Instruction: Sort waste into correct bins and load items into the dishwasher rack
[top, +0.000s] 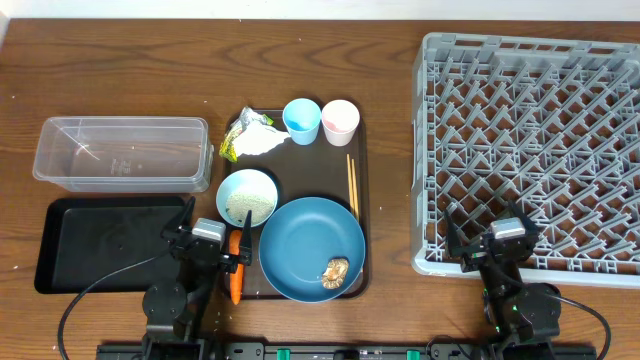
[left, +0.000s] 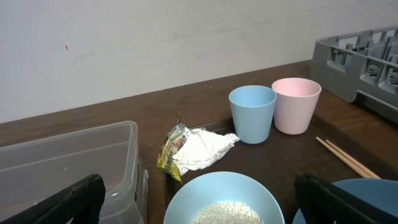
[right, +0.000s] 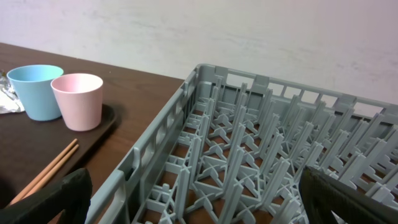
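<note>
My left gripper (top: 214, 228) hangs open just before the pale-blue bowl (top: 247, 197) with rice (left: 227, 213) in it; its dark fingers (left: 74, 200) stand wide either side of the bowl's near rim. Behind lie the crumpled wrapper (left: 194, 148), the blue cup (left: 252, 113), the pink cup (left: 296, 104) and the chopsticks (left: 348, 158). The blue plate (top: 312, 247) carries a brown scrap (top: 336, 270). An orange carrot (top: 235, 272) lies beside it. My right gripper (top: 496, 238) is open over the grey rack's (top: 530, 150) near edge.
The clear tub (top: 122, 152) and the black tray (top: 100, 243) lie left of the dark brown serving tray (top: 362, 150) that carries the dishes. A pale wall stands behind the table. Cables run from both arm bases at the front edge.
</note>
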